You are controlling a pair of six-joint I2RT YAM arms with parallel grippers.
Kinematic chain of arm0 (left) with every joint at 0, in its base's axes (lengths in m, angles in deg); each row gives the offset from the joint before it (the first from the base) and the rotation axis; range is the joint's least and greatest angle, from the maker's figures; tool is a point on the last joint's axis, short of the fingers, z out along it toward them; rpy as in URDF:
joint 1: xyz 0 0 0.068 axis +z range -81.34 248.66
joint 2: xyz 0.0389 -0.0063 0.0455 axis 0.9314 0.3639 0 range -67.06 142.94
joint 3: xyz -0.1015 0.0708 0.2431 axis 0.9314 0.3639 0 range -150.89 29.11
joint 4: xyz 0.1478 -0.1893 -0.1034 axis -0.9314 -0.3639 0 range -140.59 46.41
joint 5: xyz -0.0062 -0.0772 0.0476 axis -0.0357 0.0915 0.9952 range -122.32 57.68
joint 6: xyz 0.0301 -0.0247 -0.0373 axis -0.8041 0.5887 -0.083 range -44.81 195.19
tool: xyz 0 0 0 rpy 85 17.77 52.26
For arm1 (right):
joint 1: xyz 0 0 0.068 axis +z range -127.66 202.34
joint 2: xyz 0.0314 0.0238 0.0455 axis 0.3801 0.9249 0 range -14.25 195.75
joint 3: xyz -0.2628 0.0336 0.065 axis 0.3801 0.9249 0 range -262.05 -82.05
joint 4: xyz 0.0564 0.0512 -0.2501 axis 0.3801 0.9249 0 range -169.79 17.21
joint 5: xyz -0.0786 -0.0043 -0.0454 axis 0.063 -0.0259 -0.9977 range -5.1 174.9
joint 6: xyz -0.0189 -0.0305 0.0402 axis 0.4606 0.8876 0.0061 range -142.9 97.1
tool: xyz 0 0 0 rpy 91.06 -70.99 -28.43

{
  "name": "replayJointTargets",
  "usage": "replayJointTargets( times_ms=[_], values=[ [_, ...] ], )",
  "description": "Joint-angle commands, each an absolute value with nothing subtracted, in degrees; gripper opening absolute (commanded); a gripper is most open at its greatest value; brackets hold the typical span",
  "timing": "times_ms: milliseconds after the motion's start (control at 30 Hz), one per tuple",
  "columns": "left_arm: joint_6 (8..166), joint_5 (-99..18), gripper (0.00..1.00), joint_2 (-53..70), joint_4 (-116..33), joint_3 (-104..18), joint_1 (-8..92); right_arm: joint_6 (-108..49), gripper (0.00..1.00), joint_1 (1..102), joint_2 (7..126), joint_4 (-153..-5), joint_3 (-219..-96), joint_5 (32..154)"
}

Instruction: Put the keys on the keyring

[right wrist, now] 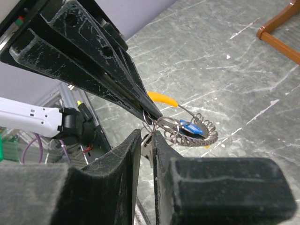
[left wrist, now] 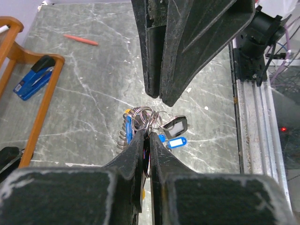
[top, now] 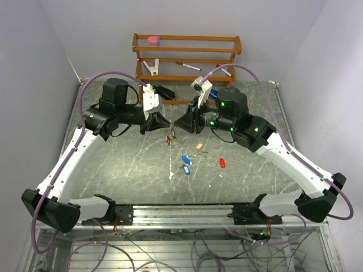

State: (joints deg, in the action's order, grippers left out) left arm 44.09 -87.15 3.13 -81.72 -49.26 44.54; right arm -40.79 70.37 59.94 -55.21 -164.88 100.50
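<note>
**Top external view.** The left gripper and the right gripper meet tip to tip above the middle of the marble table. The keyring is held by the left one, off the table, with tags hanging under it. 4 loose keys lie nearer the arm bases: 1 tan, 2 blue, 1 red. A wooden rack stands at the far edge.

**Left wrist view.** The left jaws are pressed together on the keyring's wire. A black tag and a blue tag hang from its loops. A red marker lies on the table, and a blue stapler on the rack.

**Right wrist view.** The right jaws stand almost together, around a thin grey metal part of the bunch. Whether that part is a key or a ring cannot be told. A yellow tag sits on the wire just beyond.
</note>
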Motion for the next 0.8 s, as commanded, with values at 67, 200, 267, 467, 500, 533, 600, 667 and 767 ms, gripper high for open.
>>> replayJointTargets(
  times_ms=[67, 200, 267, 467, 500, 533, 600, 667, 767],
  values=[
    [44.90, -91.95, 0.07, 3.73, -81.30, -51.57, 44.31, -37.00, 0.17, 71.92, 61.60, -56.08, -167.41, 101.40],
    [45.02, -92.45, 0.07, 4.10, -81.68, -52.04, 44.31, -36.20, 0.17, 72.73, 62.62, -55.45, -167.83, 101.49],
    [45.20, -92.82, 0.07, 4.42, -82.00, -52.46, 44.31, -36.17, 0.17, 72.99, 62.82, -55.59, -167.91, 101.52],
    [45.18, -93.20, 0.07, 4.57, -82.60, -53.07, 44.31, -35.95, 0.12, 73.37, 63.07, -54.53, -168.21, 100.37],
    [45.41, -93.27, 0.07, 4.50, -82.46, -53.07, 44.31, -35.82, 0.12, 73.37, 63.09, -54.42, -168.33, 100.21],
    [45.54, -93.38, 0.07, 4.48, -82.37, -53.03, 44.31, -35.74, 0.14, 73.39, 62.95, -54.25, -168.17, 99.68],
    [45.38, -93.56, 0.07, 4.32, -82.63, -53.07, 44.31, -35.51, 0.17, 73.38, 62.16, -54.40, -167.46, 97.88],
    [44.70, -93.76, 0.07, 4.22, -83.46, -53.15, 44.31, -35.32, 0.19, 73.42, 61.48, -54.51, -167.32, 96.91],
    [44.26, -94.01, 0.07, 4.13, -84.02, -53.16, 44.31, -34.94, 0.25, 73.37, 61.42, -54.18, -167.63, 96.27]
  ],
)
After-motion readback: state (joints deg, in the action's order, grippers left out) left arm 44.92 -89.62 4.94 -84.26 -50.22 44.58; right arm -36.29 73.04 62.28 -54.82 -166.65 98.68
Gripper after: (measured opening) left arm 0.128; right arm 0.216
